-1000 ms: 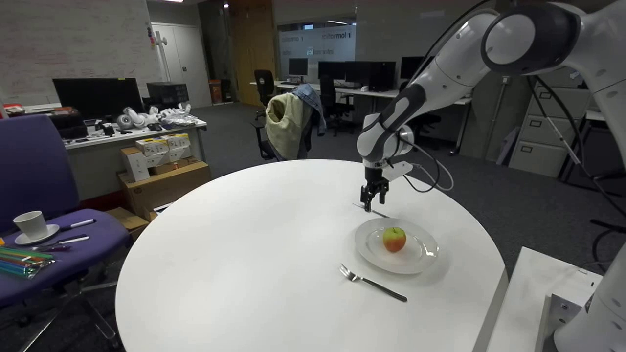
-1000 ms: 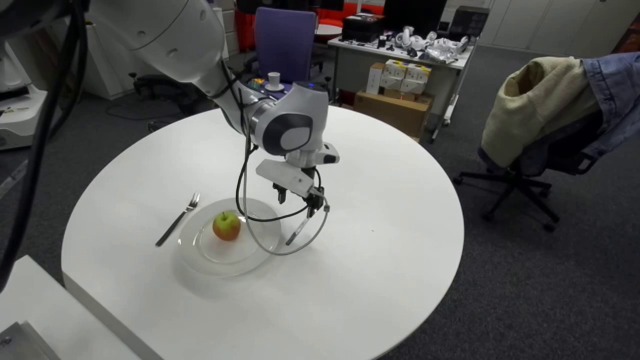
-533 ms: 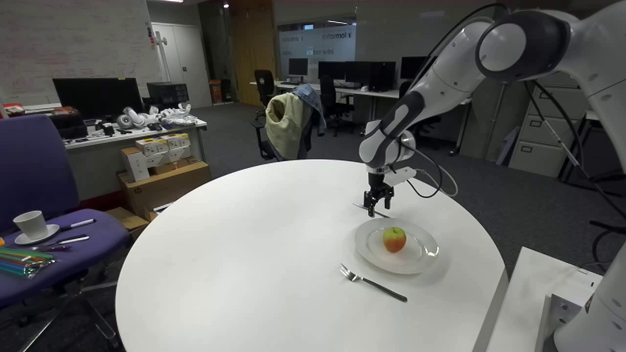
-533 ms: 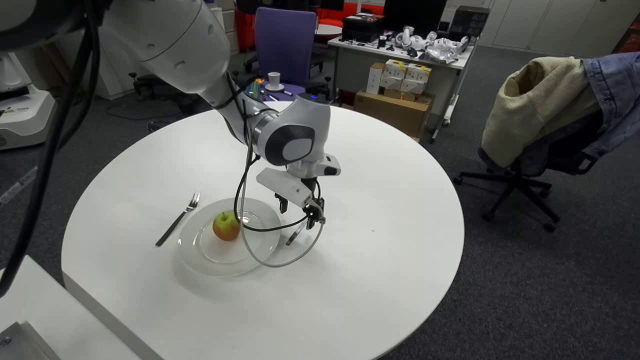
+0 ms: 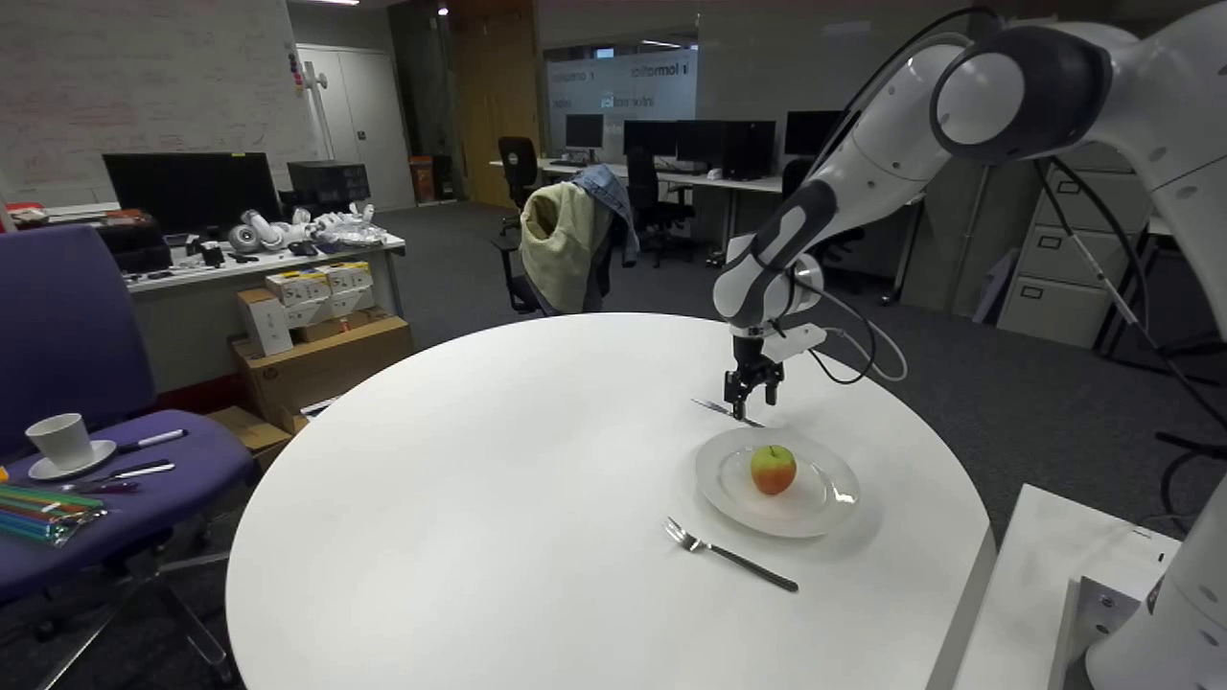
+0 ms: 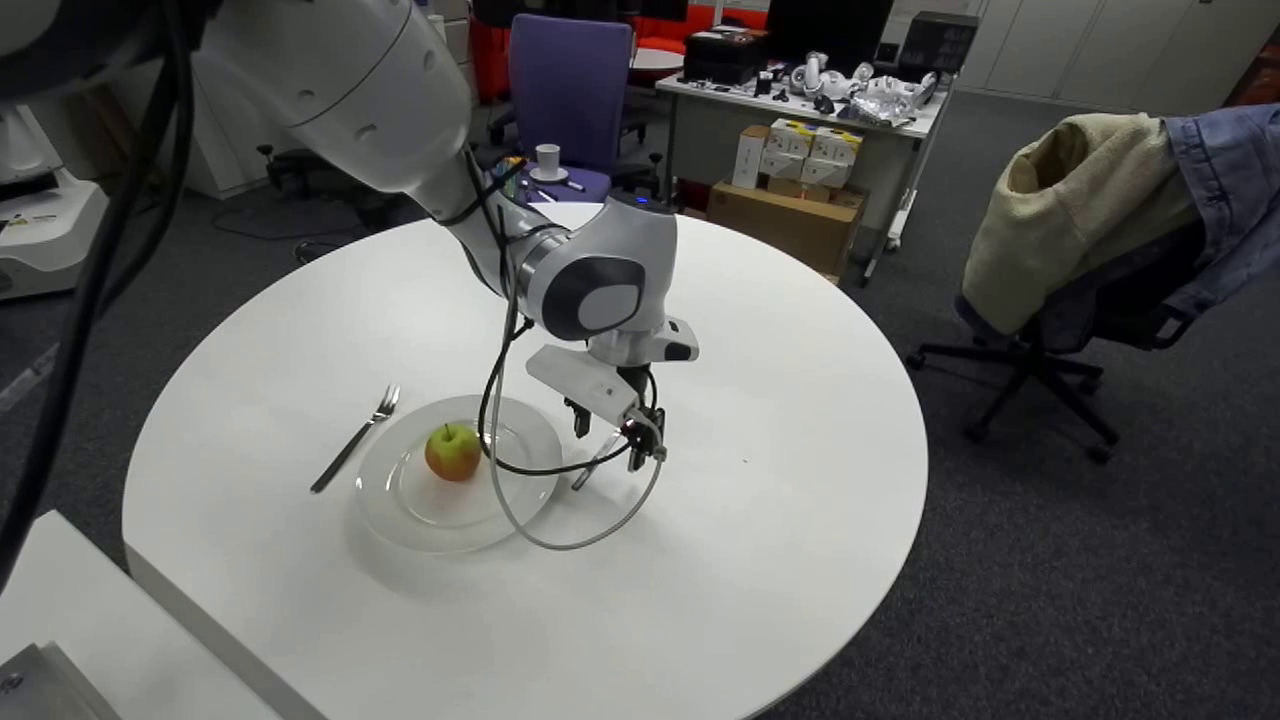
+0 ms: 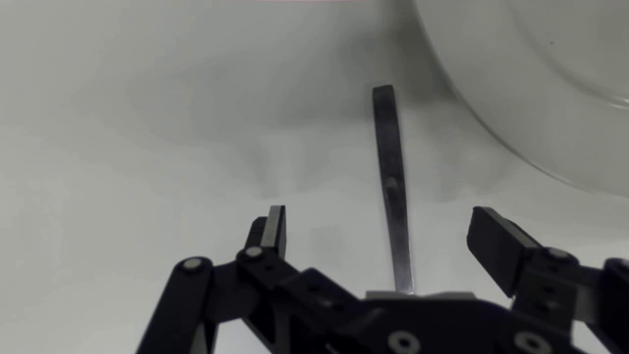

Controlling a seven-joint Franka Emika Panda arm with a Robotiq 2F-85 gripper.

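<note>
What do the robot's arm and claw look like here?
The Panda arm is rounded and white, with dark joint bands. A black cable and a grey cable hang in loops. The claw is black and two-fingered, with grey pivot pins.

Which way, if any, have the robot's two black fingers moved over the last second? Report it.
Yes: the two black fingers have shifted lower and slightly rightward in an exterior view, judged against the round white plate, which stayed put.

The spread hand hovers over a utensil beside the plate.
</note>
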